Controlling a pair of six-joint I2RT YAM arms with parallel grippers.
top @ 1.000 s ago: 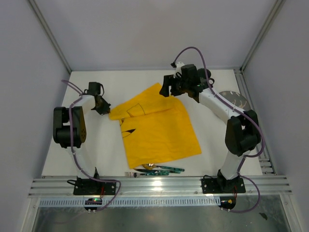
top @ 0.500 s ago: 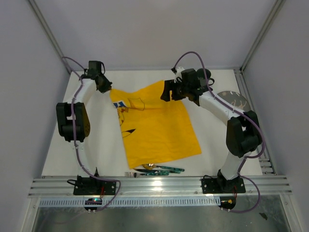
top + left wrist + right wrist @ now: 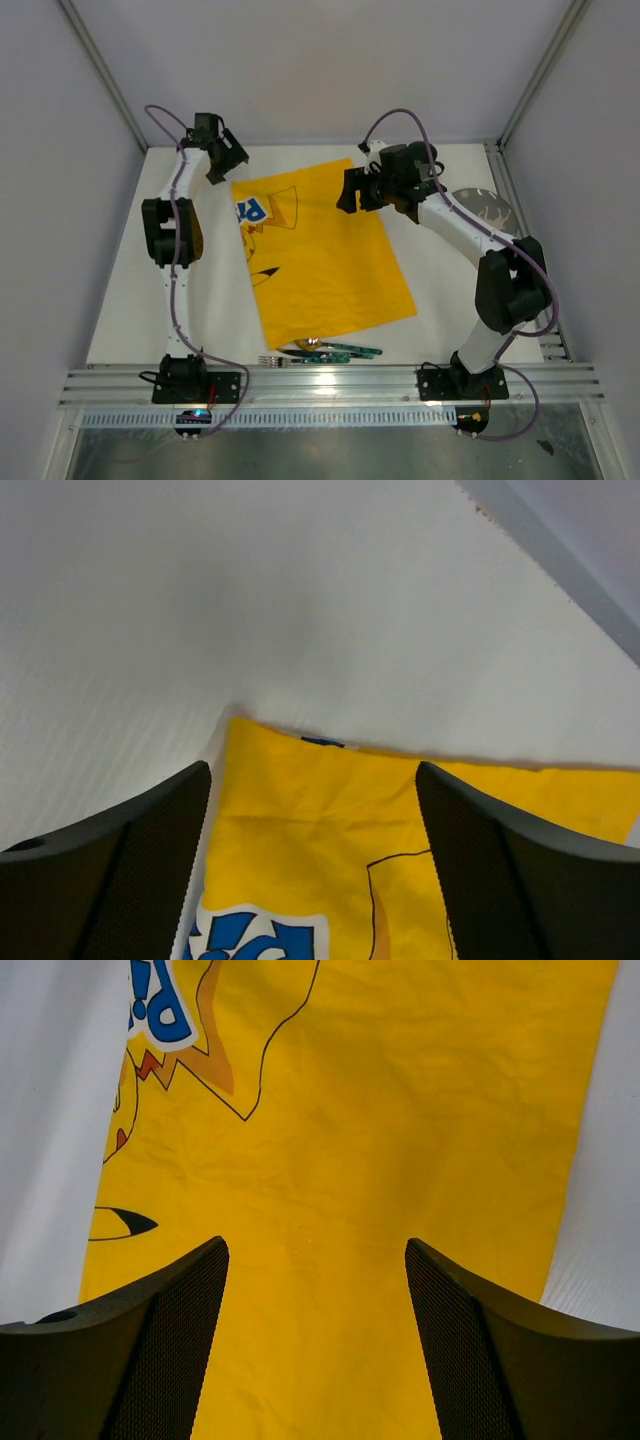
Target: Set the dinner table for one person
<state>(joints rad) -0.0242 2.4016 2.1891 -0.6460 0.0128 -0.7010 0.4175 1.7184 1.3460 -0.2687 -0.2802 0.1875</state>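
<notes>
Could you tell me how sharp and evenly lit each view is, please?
Top external: even light, with a bright glint on the cutlery at the near edge. Left wrist: the yellow cloth is sharp, the left gripper has blurred fingers, and a faint shadow lies on the dinner table. Right wrist: cloth creases crisp, no glare.

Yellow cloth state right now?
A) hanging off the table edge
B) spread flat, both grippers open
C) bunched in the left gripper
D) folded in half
B: the yellow cloth lies spread flat on the dinner table. The left gripper and right gripper both show parted fingers pinching nothing.
</notes>
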